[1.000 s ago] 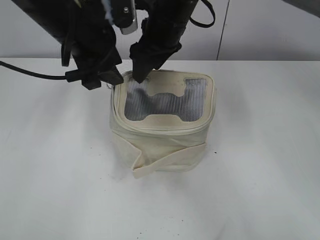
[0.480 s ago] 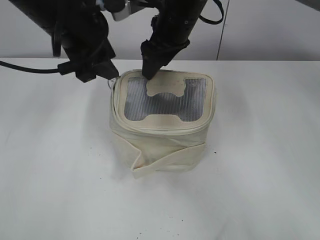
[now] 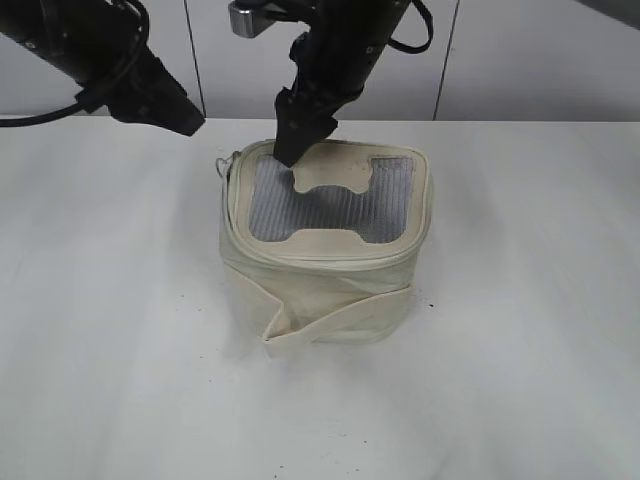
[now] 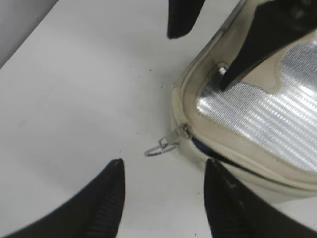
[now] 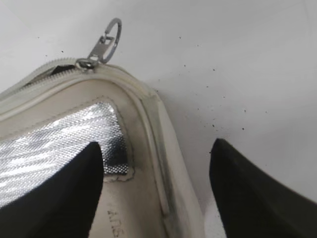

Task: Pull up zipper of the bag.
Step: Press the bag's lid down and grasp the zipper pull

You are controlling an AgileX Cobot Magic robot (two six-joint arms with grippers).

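- Right now our left gripper (image 4: 163, 198) is released, fingers spread wide, holding nothing, hanging over the table (image 3: 100, 300) just beside the bag's (image 3: 325, 285) back-left corner.
- Our right gripper (image 5: 156, 193) is spread too, one finger over the lid's ribbed panel (image 3: 330, 205), the other outside the rim, so it straddles the edge; in the exterior view a fingertip sits on or just above the lid. We can't tell contact for sure.
- The bag stands upright mid-table, lid up, strap band (image 3: 340, 315) wrapped round the front.
- The zipper (image 4: 198, 144) runs round the lid rim. A slider with its ring pull (image 4: 159, 148) sits at the back-left corner, ring lying loose and pointing outward over the table.
- In the left wrist view a dark gap shows just past the slider, so we judge that stretch not closed yet.
- Risks as we see them:
  - Ring is thin and floppy; a slightly off closing could miss it or pinch fabric instead.
  - Soft bag may slide or twist under a pull if the right gripper isn't bracing the lid.
  - Pulling round the corner could jam the slider on the curved track.
  - Both grippers crowd the same corner; they could collide.
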